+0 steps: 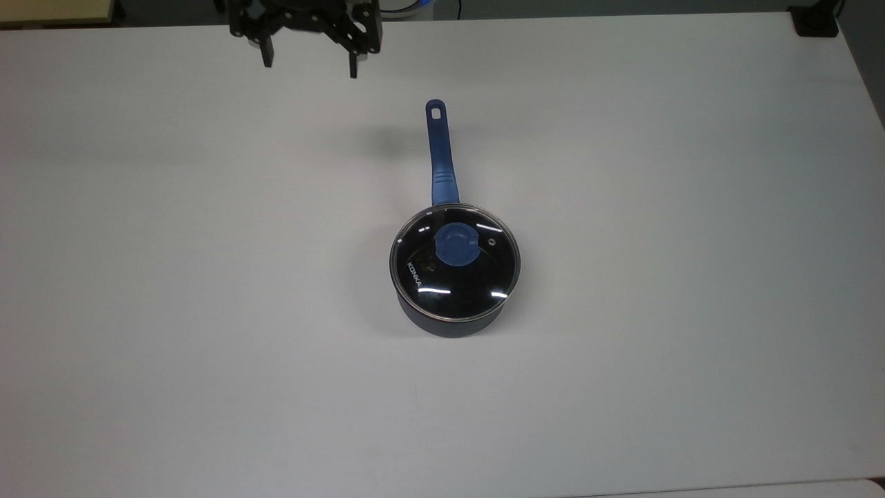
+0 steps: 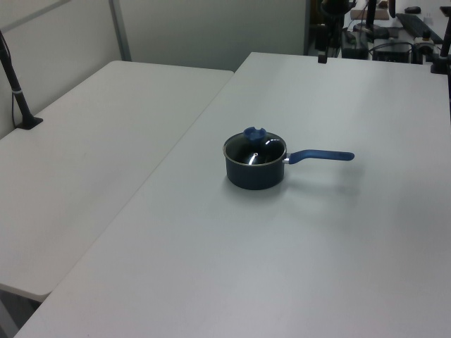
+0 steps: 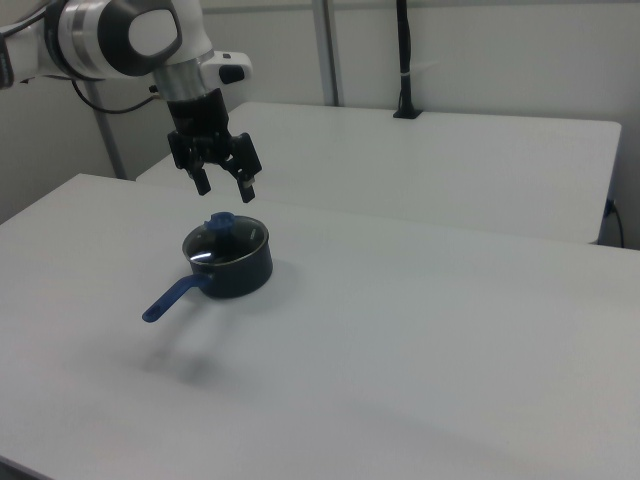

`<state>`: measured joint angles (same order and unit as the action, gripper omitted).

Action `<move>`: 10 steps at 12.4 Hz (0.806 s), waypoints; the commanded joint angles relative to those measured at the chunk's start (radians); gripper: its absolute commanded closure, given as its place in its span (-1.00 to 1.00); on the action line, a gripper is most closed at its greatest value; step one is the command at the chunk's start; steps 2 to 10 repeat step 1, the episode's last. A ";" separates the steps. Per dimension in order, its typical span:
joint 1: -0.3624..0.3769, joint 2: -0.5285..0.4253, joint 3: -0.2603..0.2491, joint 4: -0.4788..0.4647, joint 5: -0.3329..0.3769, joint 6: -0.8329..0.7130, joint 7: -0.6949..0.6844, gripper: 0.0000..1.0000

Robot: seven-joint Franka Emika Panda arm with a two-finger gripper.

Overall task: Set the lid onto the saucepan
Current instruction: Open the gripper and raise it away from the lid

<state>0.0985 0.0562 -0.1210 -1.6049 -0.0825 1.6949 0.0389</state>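
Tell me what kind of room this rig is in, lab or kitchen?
Likely a lab or office workspace, not a kitchen. The pan with its lid sits alone on a plain white table, a second such table stands behind, and the robot's open claw hangs above.
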 commanded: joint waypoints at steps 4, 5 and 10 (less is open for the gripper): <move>-0.048 -0.030 0.053 -0.030 0.001 -0.023 -0.004 -1.00; -0.048 -0.030 0.053 -0.030 0.001 -0.023 -0.004 -1.00; -0.048 -0.030 0.053 -0.030 0.001 -0.023 -0.004 -1.00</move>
